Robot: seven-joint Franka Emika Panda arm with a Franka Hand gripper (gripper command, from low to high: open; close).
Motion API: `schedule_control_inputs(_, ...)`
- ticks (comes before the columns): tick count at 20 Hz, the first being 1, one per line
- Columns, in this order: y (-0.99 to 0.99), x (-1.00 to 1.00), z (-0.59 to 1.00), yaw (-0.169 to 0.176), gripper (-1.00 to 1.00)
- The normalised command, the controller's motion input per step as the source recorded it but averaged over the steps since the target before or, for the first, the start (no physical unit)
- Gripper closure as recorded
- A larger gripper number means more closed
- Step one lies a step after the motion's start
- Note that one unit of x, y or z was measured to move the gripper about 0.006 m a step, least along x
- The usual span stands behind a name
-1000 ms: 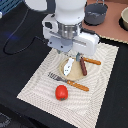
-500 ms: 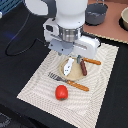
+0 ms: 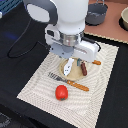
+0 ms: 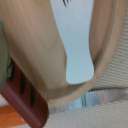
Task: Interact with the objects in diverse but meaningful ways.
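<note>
Exterior view, gripper [image 3: 69, 64] over plate [image 3: 75, 74], grasp unclear

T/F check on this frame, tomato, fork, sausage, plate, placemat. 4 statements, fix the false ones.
1. The tomato lies on the placemat, off the plate. True.
2. The fork lies across the tomato. False: it lies apart from it, between tomato and plate.
3. The sausage is on the plate. True.
4. The gripper hangs over the tomato. False: it is above the plate.
</note>
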Motion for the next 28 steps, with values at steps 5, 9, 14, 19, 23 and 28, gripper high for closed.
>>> schedule_control_inputs(5, -0.16, 0.07, -0.32, -0.075, 1.00)
schedule_control_inputs(9, -0.16, 0.05, -0.33, -0.075, 1.00)
schedule_control_inputs(14, -0.12, 0.10, -0.28, -0.075, 1.00)
schedule_control_inputs(19, -0.06, 0.11, 0.08, -0.064, 1.00)
schedule_control_inputs(23, 0.03, -0.30, 1.00, -0.012, 1.00)
schedule_control_inputs(28, 0.04, -0.43, 1.00, -0.025, 1.00)
